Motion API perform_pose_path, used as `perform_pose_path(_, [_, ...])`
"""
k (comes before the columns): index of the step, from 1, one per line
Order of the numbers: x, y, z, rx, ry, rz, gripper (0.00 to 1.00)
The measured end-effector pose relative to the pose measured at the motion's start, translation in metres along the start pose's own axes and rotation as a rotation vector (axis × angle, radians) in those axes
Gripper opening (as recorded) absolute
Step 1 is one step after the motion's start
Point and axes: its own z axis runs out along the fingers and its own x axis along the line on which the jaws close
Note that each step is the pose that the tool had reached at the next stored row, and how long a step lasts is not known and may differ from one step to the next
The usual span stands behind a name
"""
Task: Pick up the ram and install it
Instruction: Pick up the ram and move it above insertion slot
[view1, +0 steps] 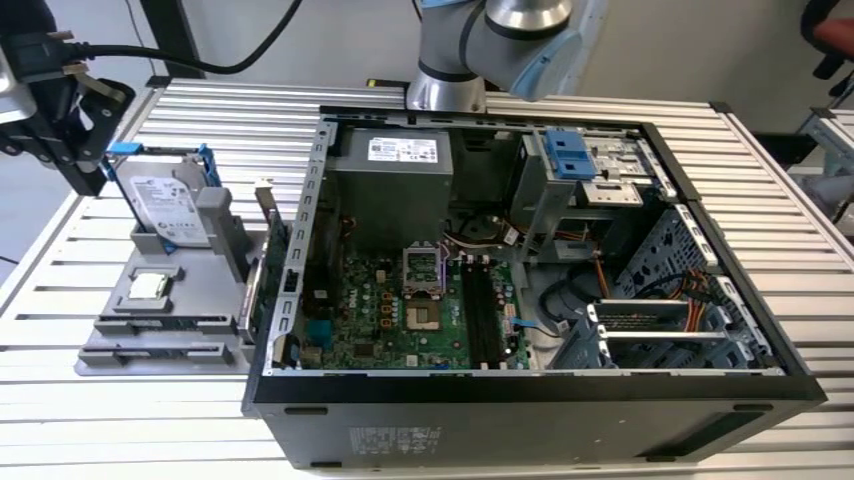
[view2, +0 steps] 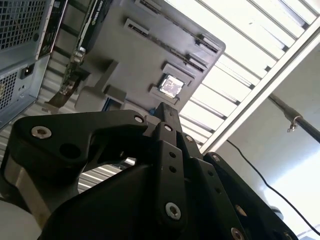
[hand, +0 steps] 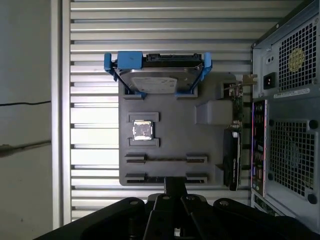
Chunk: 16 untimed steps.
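My end effector (view1: 80, 165) hangs above the tabletop (view1: 787, 215) near its edge on the exterior view's left, over a grey holder (view1: 120, 355) that sits just beside the open computer case (view1: 534, 385). In both wrist views its fingertips (hand: 175, 184) look pressed together, and I see nothing pinched between them. The ram (hand: 157, 178) appears as a thin dark strip standing on edge in the holder's outermost slot. In the first wrist view that slot lies right beneath my fingertips, though I cannot tell how far above it they are. On the same holder stand a hard drive (hand: 160, 80) in a blue frame, a processor chip (hand: 142, 130) at the middle, and an expansion card (hand: 231, 150) on the side nearest the case.
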Motion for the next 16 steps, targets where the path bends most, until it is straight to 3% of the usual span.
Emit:
perform_pose_path(7, [0.0002, 0.0000, 0.0000, 0.0002, 0.0007, -0.015, 0.00])
perform_pose_path(16, [0.0001, 0.0001, 0.0000, 0.0052, 0.0043, -0.092, 0.00])
